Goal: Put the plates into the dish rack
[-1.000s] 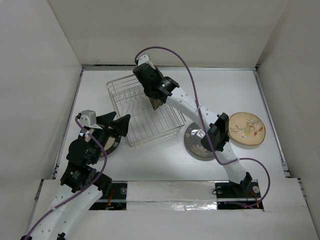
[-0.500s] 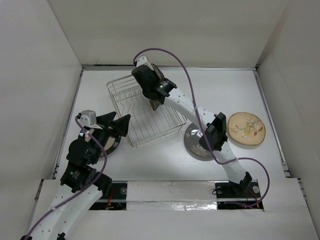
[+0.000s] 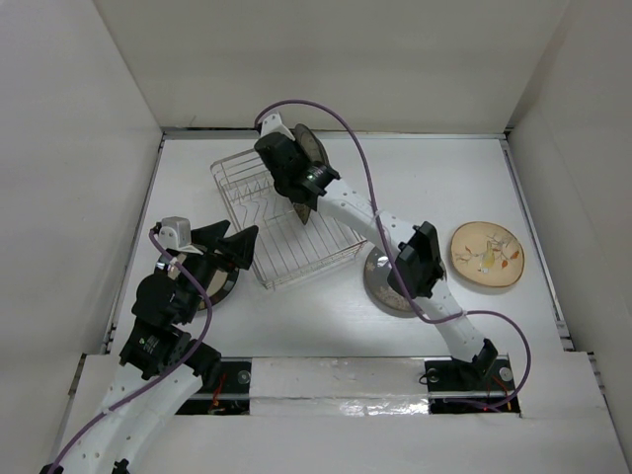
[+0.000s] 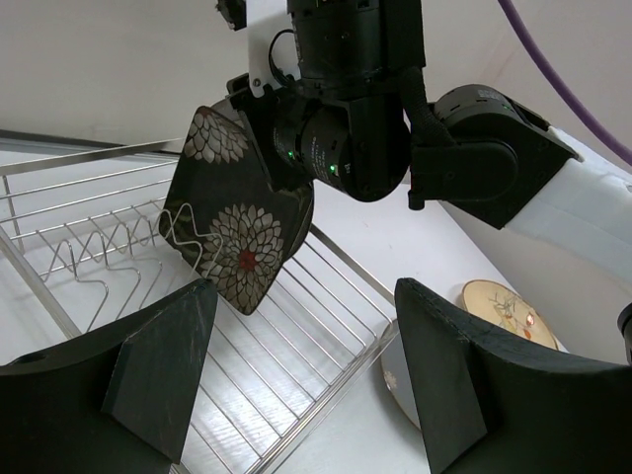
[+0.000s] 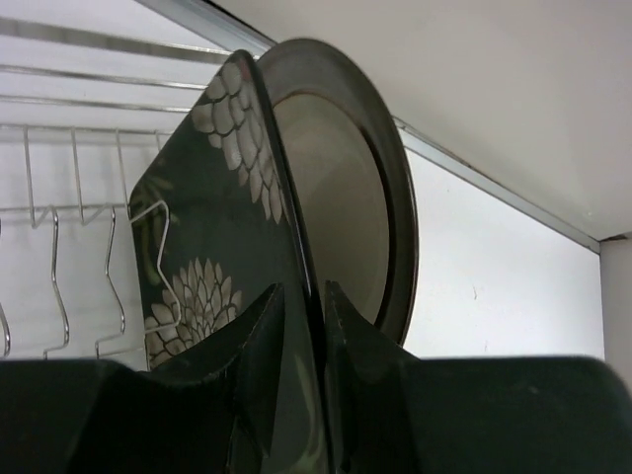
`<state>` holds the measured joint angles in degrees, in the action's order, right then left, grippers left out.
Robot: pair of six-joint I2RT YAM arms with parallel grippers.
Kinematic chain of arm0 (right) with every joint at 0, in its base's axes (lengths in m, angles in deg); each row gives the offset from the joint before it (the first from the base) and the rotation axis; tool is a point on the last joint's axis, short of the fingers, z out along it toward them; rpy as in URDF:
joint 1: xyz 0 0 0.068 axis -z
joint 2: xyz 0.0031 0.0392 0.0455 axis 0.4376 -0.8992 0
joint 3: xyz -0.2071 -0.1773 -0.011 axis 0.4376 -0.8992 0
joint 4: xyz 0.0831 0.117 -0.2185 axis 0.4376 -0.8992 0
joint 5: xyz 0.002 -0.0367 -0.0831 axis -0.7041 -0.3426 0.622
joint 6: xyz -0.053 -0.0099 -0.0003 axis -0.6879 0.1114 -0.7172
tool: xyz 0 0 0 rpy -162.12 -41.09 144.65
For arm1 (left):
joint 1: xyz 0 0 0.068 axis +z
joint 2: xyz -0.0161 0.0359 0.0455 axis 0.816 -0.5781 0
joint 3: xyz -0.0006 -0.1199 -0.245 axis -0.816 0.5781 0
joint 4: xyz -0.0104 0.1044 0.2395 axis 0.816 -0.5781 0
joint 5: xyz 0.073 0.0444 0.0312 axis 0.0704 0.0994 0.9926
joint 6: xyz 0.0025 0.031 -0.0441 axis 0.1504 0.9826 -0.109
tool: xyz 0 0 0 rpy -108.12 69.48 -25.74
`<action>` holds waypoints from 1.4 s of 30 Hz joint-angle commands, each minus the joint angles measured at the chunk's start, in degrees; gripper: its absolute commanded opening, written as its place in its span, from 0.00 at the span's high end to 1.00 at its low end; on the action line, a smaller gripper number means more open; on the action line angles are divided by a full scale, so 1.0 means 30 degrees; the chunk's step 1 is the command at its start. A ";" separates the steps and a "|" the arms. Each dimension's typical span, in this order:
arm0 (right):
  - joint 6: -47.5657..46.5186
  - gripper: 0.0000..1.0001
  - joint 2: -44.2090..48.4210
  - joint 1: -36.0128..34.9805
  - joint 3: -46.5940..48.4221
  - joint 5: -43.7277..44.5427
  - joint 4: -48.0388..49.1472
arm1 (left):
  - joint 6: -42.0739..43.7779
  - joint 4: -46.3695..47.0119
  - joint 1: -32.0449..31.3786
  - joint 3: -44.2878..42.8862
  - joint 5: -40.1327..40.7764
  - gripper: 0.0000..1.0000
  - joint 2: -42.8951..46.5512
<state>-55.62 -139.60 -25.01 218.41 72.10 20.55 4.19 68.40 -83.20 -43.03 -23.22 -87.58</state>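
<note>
My left gripper (image 3: 235, 237) hangs wide open and empty at the dish rack's (image 3: 296, 252) near-left corner, above a round plate (image 3: 223, 285) on the worktop (image 3: 444, 188). Over the rack, my right gripper (image 5: 299, 321) is opening to let go of the dark square plate (image 4: 237, 232). That plate is tilted, its lower corner among the prongs (image 4: 99, 262), with a dark-rimmed round plate (image 5: 370, 197) just behind it. The grey plate (image 3: 380, 283) and the tan plate (image 3: 487, 255) lie to the right.

Dark square plate (image 4: 237, 242) with white flowers, silver rack (image 3: 296, 249)
</note>
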 commanded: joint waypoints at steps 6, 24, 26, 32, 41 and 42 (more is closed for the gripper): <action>-0.0021 0.54 0.1173 -0.0357 -0.0879 0.0375 0.2548 | 0.0052 0.0721 -0.0105 -0.0193 -0.0050 0.29 -0.0089; 0.5010 1.00 1.6984 -0.0448 -1.9117 0.0024 1.0635 | 0.0081 0.0691 -0.0105 -0.0164 -0.0166 0.30 0.0262; 0.8055 1.00 2.0528 0.0196 -2.4021 -0.0444 1.0753 | 0.0081 0.0720 -0.0105 -0.0193 -0.0370 0.31 0.0408; 1.7304 1.00 2.9835 0.4846 -3.4667 -0.2695 0.6604 | 0.0227 0.0983 -0.0105 -0.0106 -0.0957 0.82 0.0467; 2.2536 0.36 3.6068 1.0765 -4.1072 -0.9375 0.3283 | 0.0315 0.0837 -0.0105 -0.0164 -0.0812 1.00 0.0847; 2.2625 0.32 3.5952 1.1210 -4.1395 -0.9932 0.3660 | 0.0315 0.0837 -0.0105 -0.0164 -0.0753 1.00 0.0848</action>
<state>5.18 -31.58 4.98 96.36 51.27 31.83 4.64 68.51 -83.20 -43.01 -24.97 -86.00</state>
